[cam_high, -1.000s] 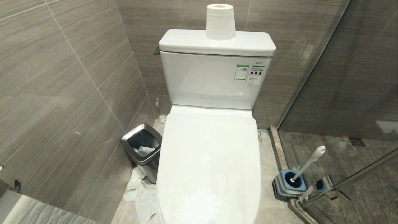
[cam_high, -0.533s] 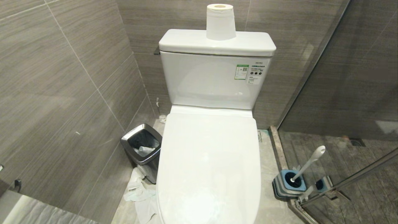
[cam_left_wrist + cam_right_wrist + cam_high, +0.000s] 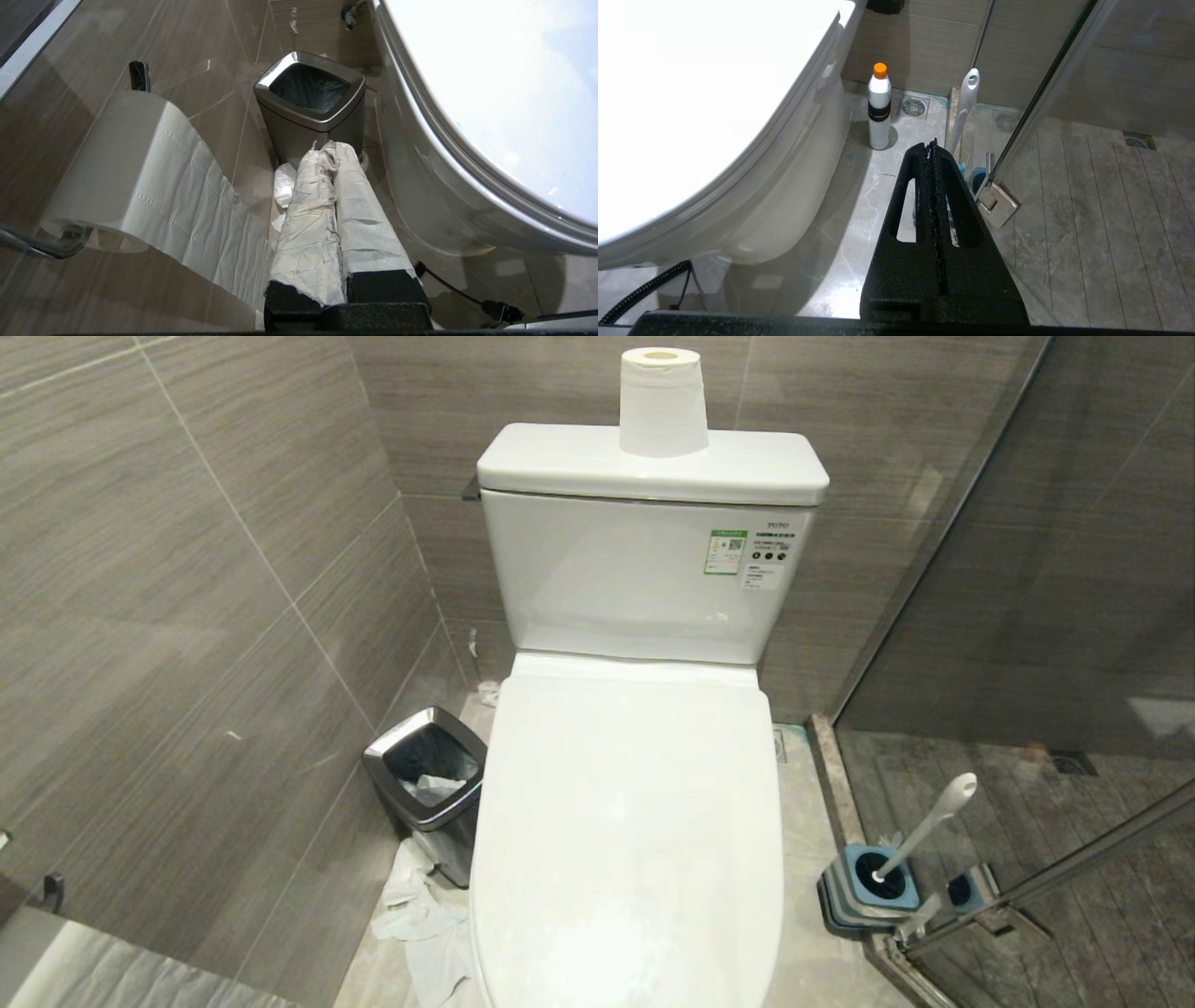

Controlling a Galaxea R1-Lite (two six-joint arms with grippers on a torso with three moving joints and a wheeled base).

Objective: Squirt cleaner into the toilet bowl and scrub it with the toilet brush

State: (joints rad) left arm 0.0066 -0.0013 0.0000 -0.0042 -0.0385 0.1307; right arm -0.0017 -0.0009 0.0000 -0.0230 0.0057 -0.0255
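Looking down from the head, the toilet bowl point(image 3: 625, 840) sits under its closed lid, the toilet brush point(image 3: 924, 829) parked in its holder point(image 3: 873, 887): nothing appears started. The left wrist view shows the left gripper point(image 3: 332, 147), paper-wrapped fingers pressed together, empty, near the bin point(image 3: 310, 100). The right wrist view shows the right gripper point(image 3: 932, 149) shut, holding nothing, above the floor by a white orange-capped bottle point(image 3: 879, 109).

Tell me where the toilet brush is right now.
In the head view the toilet brush stands in its blue-and-grey holder on the floor to the right of the toilet, beside the glass shower door.
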